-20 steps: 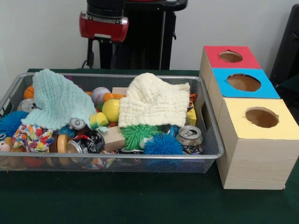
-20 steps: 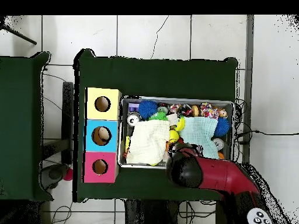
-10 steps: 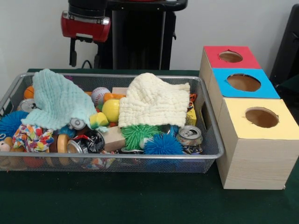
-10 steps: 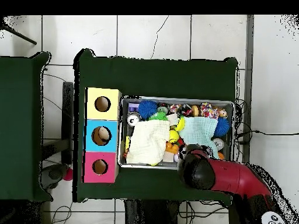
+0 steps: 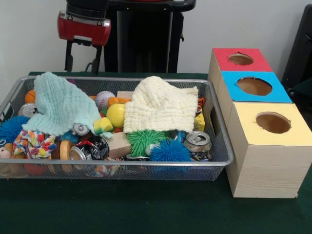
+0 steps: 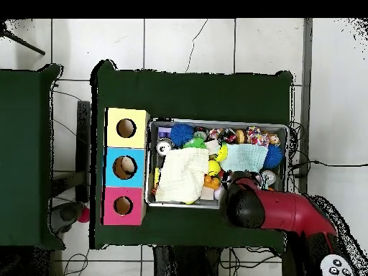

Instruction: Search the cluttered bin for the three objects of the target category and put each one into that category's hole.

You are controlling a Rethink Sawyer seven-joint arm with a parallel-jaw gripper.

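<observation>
The wire-mesh bin (image 5: 122, 164) sits on the green table, full of clutter; it also shows in the overhead view (image 6: 215, 122). My gripper (image 5: 83, 61) hangs open and empty above the bin's far rim, behind the mint cloth (image 5: 61, 105). In the overhead view the arm's red head (image 6: 248, 207) hides it. No plush toy shows clearly. An orange, dark-marked bit (image 5: 201, 102) peeks out beside the cream cloth (image 5: 158, 105), and a small soft figure (image 5: 5, 152) lies at the left end. The red-topped box's hole (image 5: 240, 59) is at the far right and also shows in the overhead view (image 6: 123, 205).
Blue-topped (image 5: 254, 86) and yellow-topped (image 5: 273, 122) boxes stand in a row with the red one. The bin holds spiky balls (image 5: 145, 140), a yellow ball (image 5: 115, 115), a baseball (image 5: 104, 99), crushed cans (image 5: 198, 141) and a wooden block (image 5: 118, 144).
In the front view my gripper has moved left along the bin's far rim, and both fingers now show. In the overhead view the arm's head has shifted right. The bin's contents are unchanged.
</observation>
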